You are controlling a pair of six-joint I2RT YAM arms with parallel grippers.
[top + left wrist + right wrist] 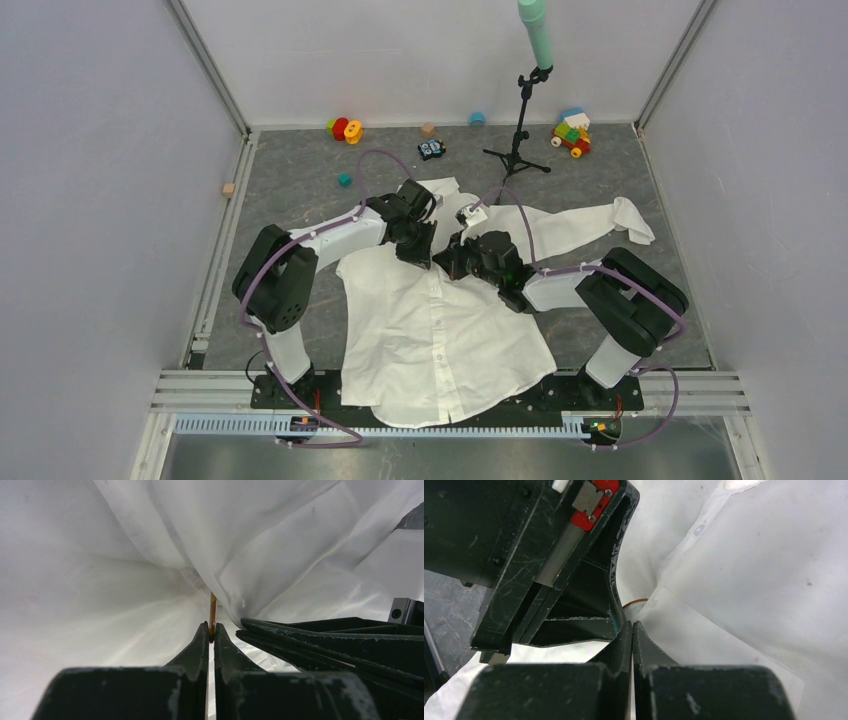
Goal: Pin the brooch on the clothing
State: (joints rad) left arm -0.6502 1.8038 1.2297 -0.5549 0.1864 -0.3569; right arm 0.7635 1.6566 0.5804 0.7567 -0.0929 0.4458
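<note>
White shirt [440, 340] lies spread front-up on the grey desk [620, 180], collar far, hem at the near edge, one sleeve stretched out to the far right. The brooch [212, 611], partly seen as a round disc with a thin gold-brown rim, is at the collar end, gripped upright in the clenched left claw [211, 631] with its edge against a fabric fold. Left arm [330, 235] and right arm [560, 285] bend inward, elbows out, meeting over the upper chest, the right claw [631, 626] clenched on a shirt fold just beside the left; tripod stand [520, 130] and toys [345, 129] sit well apart along the far edge.
</note>
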